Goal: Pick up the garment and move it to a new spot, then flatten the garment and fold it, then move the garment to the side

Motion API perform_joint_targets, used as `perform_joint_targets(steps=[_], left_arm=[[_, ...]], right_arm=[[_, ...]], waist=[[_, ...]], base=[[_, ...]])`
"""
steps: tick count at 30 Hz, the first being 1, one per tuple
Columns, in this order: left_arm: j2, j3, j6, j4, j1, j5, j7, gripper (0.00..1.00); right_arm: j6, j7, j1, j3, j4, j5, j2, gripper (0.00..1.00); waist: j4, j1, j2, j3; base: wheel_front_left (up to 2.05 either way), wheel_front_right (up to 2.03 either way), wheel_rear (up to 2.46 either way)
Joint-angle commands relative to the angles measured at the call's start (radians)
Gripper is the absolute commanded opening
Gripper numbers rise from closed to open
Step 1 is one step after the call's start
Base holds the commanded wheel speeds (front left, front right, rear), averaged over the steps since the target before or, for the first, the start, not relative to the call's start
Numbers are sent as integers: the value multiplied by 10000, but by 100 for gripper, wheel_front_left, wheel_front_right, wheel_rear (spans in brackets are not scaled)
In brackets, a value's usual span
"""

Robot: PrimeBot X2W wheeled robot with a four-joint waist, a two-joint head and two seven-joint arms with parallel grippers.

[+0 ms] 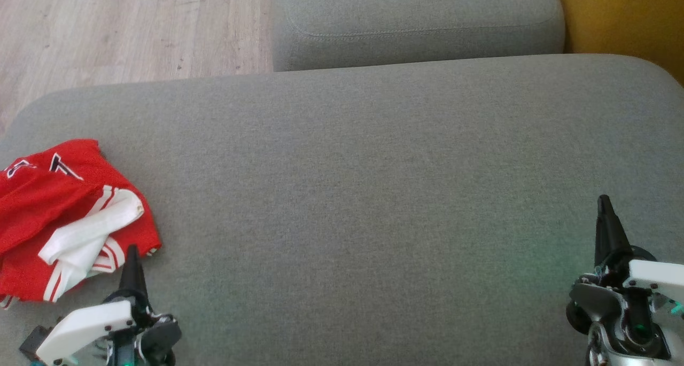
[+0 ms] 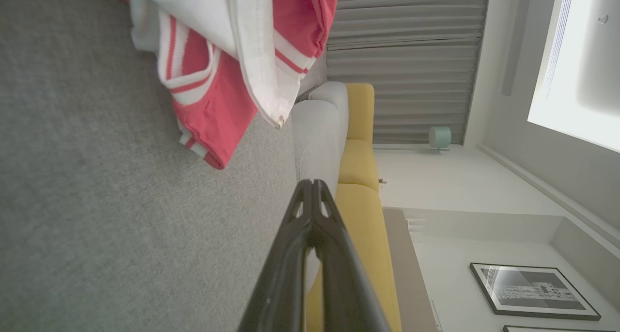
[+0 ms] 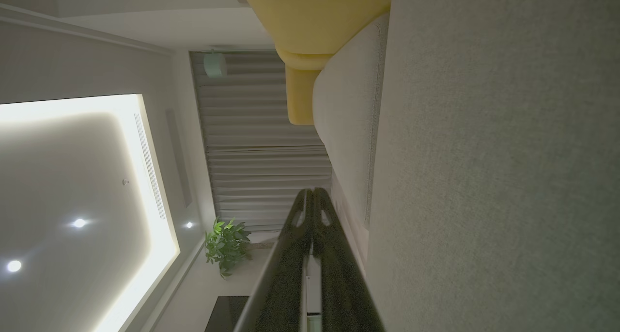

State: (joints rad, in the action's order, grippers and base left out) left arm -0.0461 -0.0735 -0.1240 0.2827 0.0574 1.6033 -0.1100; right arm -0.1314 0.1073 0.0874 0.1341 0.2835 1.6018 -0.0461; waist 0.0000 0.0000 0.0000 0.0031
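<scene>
Left gripper [image 1: 132, 252] clenched, empty, at sofa seat's [image 1: 347, 195] near-left corner; red-and-white garment [image 1: 48, 205] just beyond it along left edge. Right gripper [image 1: 604, 203] clenched, empty, near-right corner, well apart.

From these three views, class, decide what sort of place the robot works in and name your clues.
Probably a home living room: a grey upholstered sofa, a framed picture, a potted plant by pleated curtains.

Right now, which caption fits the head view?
Crumpled red-and-white garment on grey cushion, shut left gripper near it, shut right gripper apart.
</scene>
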Motion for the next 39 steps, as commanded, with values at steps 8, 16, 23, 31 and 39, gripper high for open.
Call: perform_joint_targets(steps=[8,16,23,31,39], left_arm=[[-41,-399,-67,-378,506,56,-30,0],[-41,-399,-67,-378,506,56,-30,0],[-41,-399,-67,-378,506,56,-30,0],[-41,-399,-67,-378,506,56,-30,0],[-41,-399,-67,-378,506,56,-30,0]], right_arm=[[7,56,205,-207,-388,72,-41,0],[7,56,205,-207,-388,72,-41,0],[7,56,205,-207,-388,72,-41,0],[7,56,205,-207,-388,72,-41,0],[7,56,205,-207,-388,72,-41,0]], waist=[[0,0,0,0],[0,0,0,0],[0,0,0,0],[0,0,0,0],[0,0,0,0]], base=[[0,0,0],[0,0,0],[0,0,0],[0,0,0],[0,0,0]])
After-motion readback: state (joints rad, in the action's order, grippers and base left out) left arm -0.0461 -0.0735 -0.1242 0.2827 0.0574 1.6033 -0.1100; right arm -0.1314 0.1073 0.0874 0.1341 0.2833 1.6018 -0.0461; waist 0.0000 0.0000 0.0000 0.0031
